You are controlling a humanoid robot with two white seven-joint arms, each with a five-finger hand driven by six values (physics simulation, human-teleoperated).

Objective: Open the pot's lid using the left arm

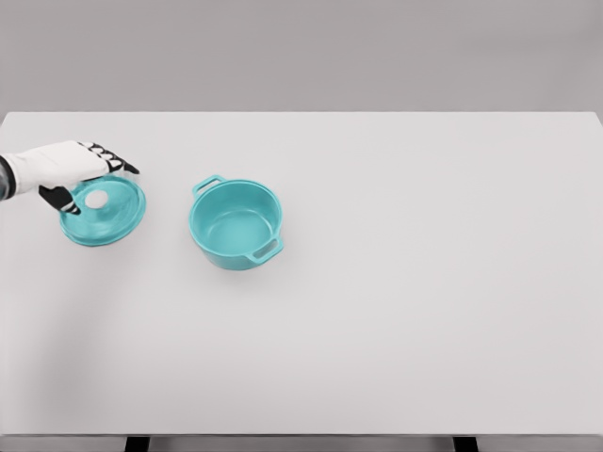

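Note:
A teal pot (236, 224) with two side handles stands uncovered on the white table, left of the middle. Its round teal lid (105, 213), see-through with a white knob (96, 199), is off the pot, well to its left and slightly tilted. My left hand (83, 179) comes in from the left edge and is open over the lid, with the thumb near the knob and the fingers over the lid's far rim. Whether the lid touches the table I cannot tell. The right arm is out of view.
The white table (424, 282) fills most of the view, with its far edge along the top and its front edge near the bottom. A grey wall lies behind it.

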